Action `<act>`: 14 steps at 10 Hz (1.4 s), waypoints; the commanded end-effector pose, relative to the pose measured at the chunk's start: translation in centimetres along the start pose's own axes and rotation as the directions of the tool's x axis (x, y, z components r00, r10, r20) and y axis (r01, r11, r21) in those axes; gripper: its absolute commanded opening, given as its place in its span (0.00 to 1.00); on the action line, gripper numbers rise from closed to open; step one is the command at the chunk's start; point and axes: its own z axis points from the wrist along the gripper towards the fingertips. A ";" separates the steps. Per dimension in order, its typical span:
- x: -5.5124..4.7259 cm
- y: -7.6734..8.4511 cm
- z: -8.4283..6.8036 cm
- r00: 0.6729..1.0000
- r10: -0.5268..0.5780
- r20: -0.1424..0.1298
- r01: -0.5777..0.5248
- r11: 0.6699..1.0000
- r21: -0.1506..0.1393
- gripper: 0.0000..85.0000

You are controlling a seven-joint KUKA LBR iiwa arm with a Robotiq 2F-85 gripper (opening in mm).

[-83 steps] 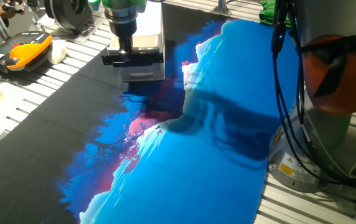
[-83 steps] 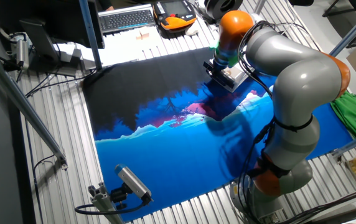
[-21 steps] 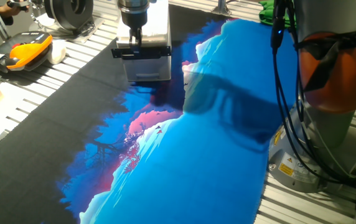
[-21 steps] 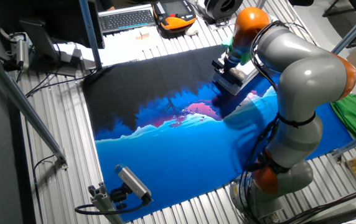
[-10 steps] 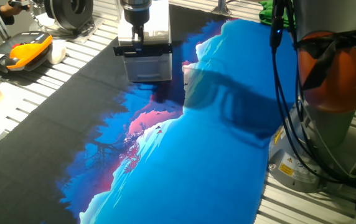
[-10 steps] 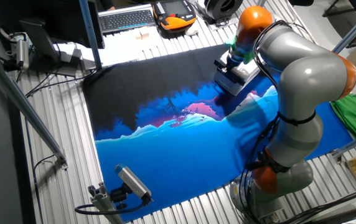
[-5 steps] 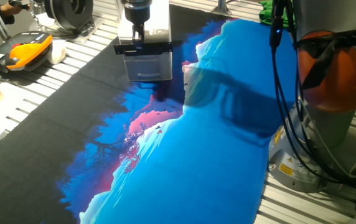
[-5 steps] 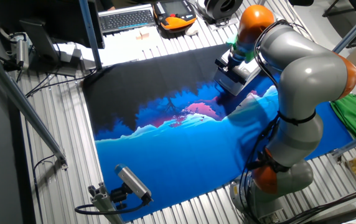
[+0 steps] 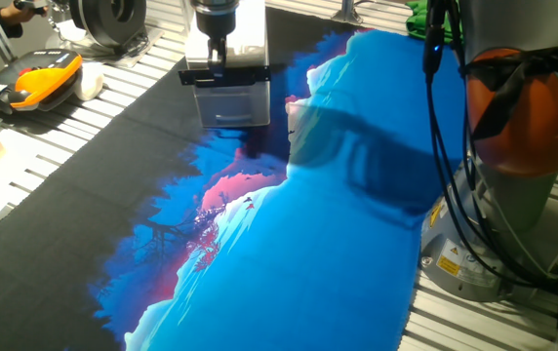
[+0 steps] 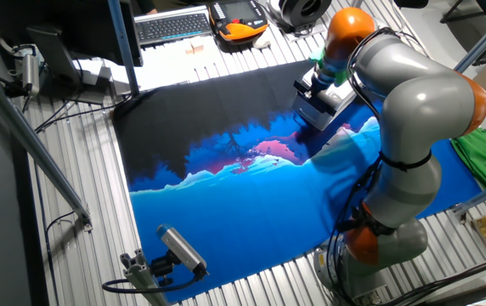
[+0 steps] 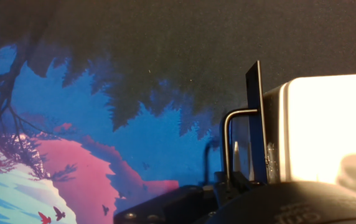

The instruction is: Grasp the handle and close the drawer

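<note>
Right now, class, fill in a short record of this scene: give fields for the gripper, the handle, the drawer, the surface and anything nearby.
gripper: the black two-finger gripper sits at the handle; whether it is clamped cannot be told
handle: short black horizontal bar across the drawer front
drawer: small white drawer looks pushed in, its front about flush with the small white cabinet
surface: blue, pink and black printed mat on a slatted metal table
nearby: orange-and-black handheld device on the table beside the mat
</note>
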 end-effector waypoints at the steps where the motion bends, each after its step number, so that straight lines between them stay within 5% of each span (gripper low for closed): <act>1: 0.0 0.0 0.0 1.000 0.000 0.000 0.000 1.000 0.002 0.00; 8: 0.0 -0.1 0.0 1.000 0.000 0.004 0.000 1.000 0.020 0.00; 9: 0.0 -0.1 0.0 1.000 0.000 0.002 0.000 0.999 0.032 0.20; 14: 0.1 -0.2 -0.1 1.000 0.000 0.007 -0.001 0.998 0.063 0.20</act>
